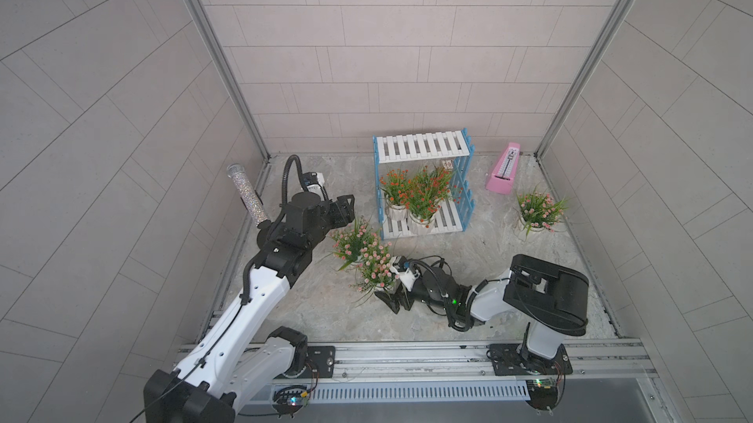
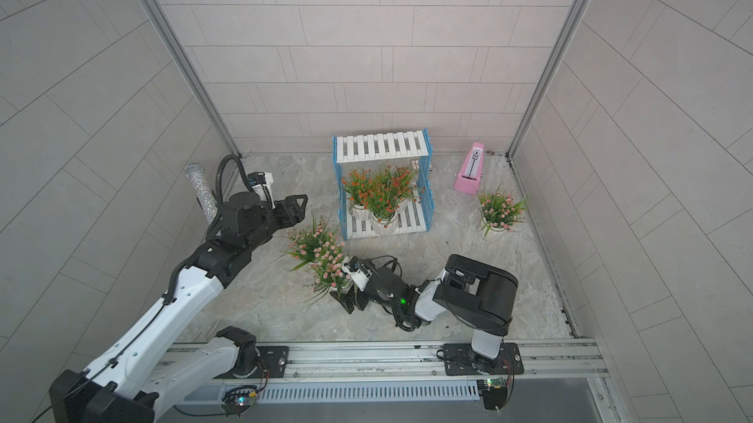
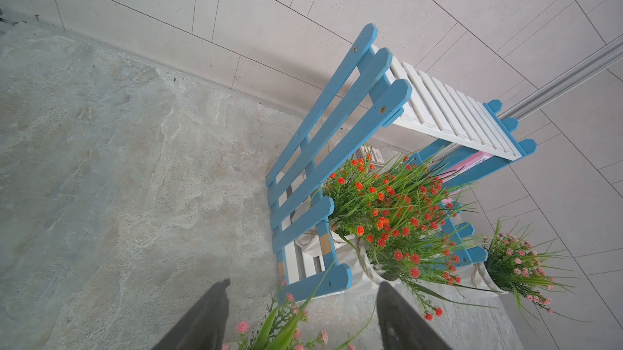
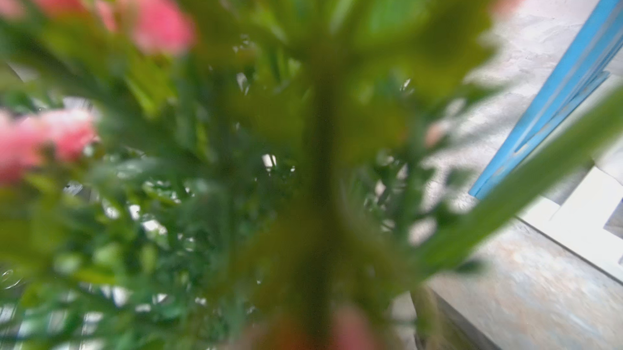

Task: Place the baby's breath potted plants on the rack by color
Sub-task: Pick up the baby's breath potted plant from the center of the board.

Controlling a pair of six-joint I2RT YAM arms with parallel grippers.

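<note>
- Sorting looks about half done: the three orange-red plants (image 1: 415, 192) crowd the lower shelf of the rack (image 1: 421, 148), which stands at the middle of the back edge of the bench (image 1: 326, 315). Its upper shelf is bare.
- All three pink ones are on the bench, none on the rack. Two stand close together, sprays mingling, just off the rack's front corner on the side of the bench's left edge: the farther pink plant (image 1: 352, 239) and the nearer pink plant (image 1: 377, 266). The third pink plant (image 1: 538, 209) is toward the back right corner, near the pink metronome (image 1: 503, 174).
- The right gripper (image 1: 393, 298) lies low on the bench at the nearer pink plant's pot, jaws spread to their widest. I see no hold on the pot, and its wrist view shows mostly blurred foliage.
- The left gripper (image 1: 346, 207) hangs above the bench between the rack and the left edge, jaws partly apart with nothing gripped.
- Left to do, as I judge it: grip that pot, carry it to the upper shelf, then bring the other two pink plants.
</note>
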